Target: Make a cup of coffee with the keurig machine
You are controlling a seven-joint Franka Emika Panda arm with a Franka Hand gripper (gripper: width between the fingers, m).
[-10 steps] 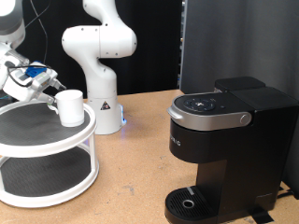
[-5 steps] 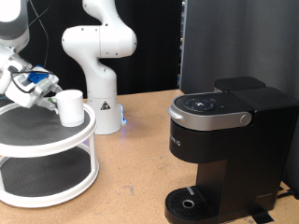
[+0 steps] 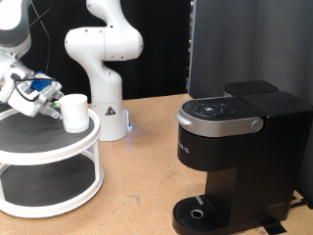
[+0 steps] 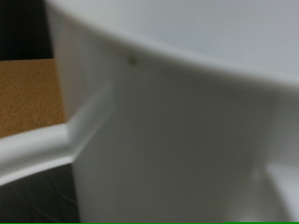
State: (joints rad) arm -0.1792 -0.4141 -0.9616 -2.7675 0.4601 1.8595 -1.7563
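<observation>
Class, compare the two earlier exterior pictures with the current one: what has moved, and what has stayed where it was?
The gripper has shifted a little downward and now sits right beside the cup on the white two-tier stand. Whether it grips the cup cannot be seen. The cup, the stand and the keurig machine have not moved.

The robot arm is reaching down from the exterior view's top left corner, its wrist tilting toward the exterior view's right. The gripper is sitting low at the left edge, fingers pointing right. The view is too small to show how the jaws stand.
</observation>
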